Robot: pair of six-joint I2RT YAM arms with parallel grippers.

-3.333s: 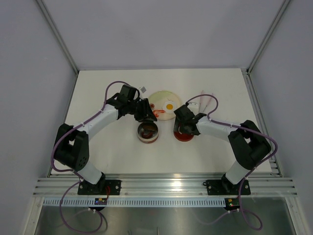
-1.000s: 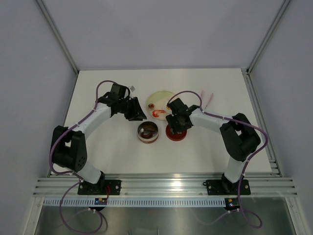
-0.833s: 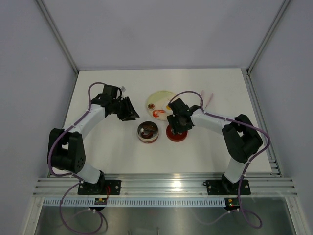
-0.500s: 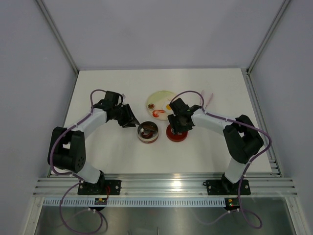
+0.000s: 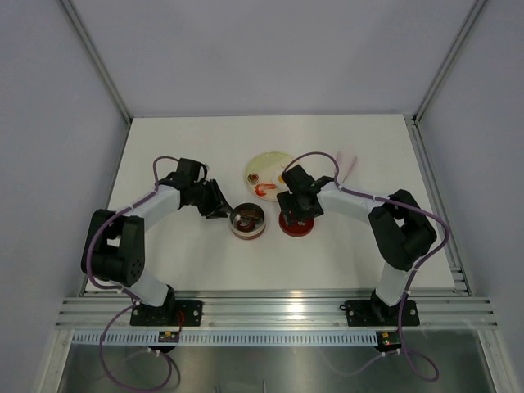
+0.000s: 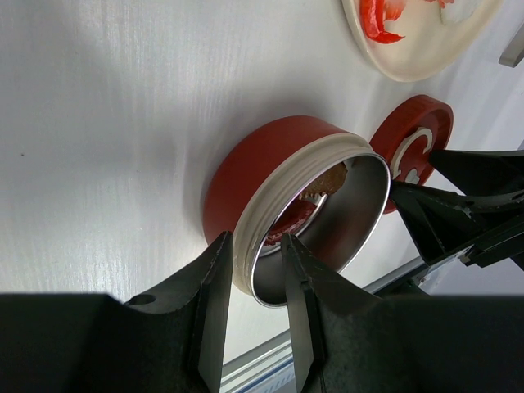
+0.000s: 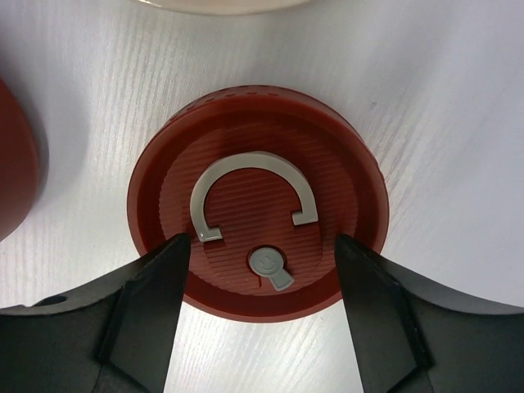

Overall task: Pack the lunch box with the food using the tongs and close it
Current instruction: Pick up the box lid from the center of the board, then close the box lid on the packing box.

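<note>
On the white table (image 5: 180, 254), a pale plate (image 5: 270, 157) sits far centre, the open lunch box (image 6: 254, 164) just in front of it and the red lid (image 7: 260, 139) flat to the box's right. The left gripper (image 6: 255, 246) is pinched tight on the box's rim, one finger inside, one outside. The right gripper (image 7: 260, 241) hangs over the lid, jaws spread wide, holding nothing. The tongs (image 5: 350, 167) lie far right; red strips (image 6: 378, 16) lie on the plate, and other food pieces (image 6: 315, 196) in the box.

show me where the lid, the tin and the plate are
lid (image 7: 258, 209), right wrist view, middle of its top
tin (image 6: 246, 168), left wrist view, red outer wall
plate (image 5: 272, 162), top view, bare centre
</note>
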